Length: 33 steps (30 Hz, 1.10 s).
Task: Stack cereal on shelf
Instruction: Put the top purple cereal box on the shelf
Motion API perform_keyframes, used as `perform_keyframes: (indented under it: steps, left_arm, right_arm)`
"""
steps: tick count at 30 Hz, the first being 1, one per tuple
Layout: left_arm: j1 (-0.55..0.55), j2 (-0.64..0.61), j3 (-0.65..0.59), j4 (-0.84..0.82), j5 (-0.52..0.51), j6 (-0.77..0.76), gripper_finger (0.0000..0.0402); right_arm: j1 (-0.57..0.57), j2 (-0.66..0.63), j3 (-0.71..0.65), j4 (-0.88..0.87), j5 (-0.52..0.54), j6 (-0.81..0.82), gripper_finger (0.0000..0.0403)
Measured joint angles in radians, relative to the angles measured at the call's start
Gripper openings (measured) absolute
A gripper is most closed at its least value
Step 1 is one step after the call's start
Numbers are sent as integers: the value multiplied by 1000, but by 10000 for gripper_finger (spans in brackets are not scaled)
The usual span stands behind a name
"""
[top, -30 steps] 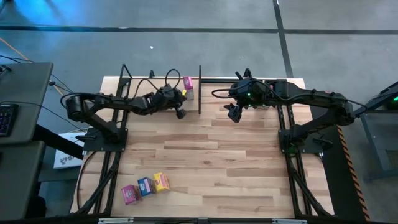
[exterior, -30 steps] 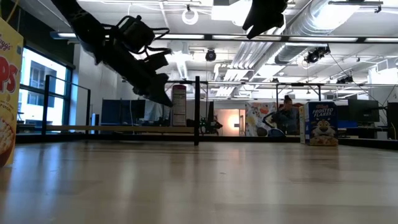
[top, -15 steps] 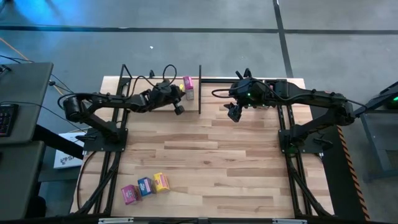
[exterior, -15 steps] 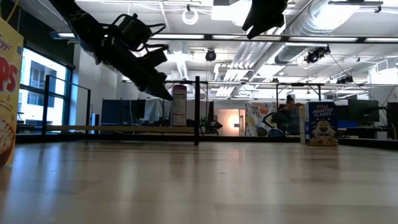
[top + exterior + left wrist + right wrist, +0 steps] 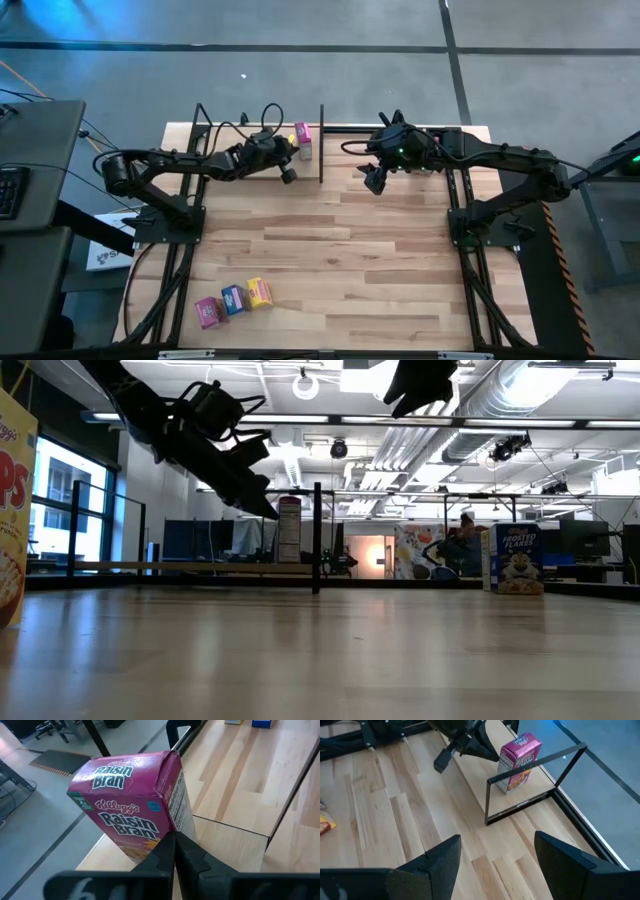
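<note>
A pink cereal box [image 5: 135, 810] stands upright on the pale shelf [image 5: 255, 145] at the back of the desk [image 5: 330, 250], and the left gripper [image 5: 288, 174] hangs just to the left of it with its fingers pressed together, holding nothing. The right gripper [image 5: 375, 180] waits in the air past the shelf's black end post [image 5: 321, 145], with its fingers spread wide and empty. 3 more cereal boxes, 1 pink [image 5: 207, 311], 1 blue [image 5: 233, 299] and 1 yellow [image 5: 258, 292], sit side by side near the front left of the desk, far from both arms.
</note>
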Motion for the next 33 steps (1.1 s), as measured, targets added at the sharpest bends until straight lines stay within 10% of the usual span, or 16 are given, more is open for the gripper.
perform_keyframes:
  steps: [7,15,21,33]
  left_arm:
    - [0,0,0,5,5,-18,0]
    - [6,53,0,47,10,-53,0]
    - [7,55,1,19,9,-53,0]
    - [8,55,1,14,29,-46,0]
  right_arm:
    - [-26,56,2,9,109,49,233]
    - [-183,129,21,110,-86,63,164]
    - [-317,269,224,63,-215,8,16]
    - [-476,681,745,-427,-327,-120,1]
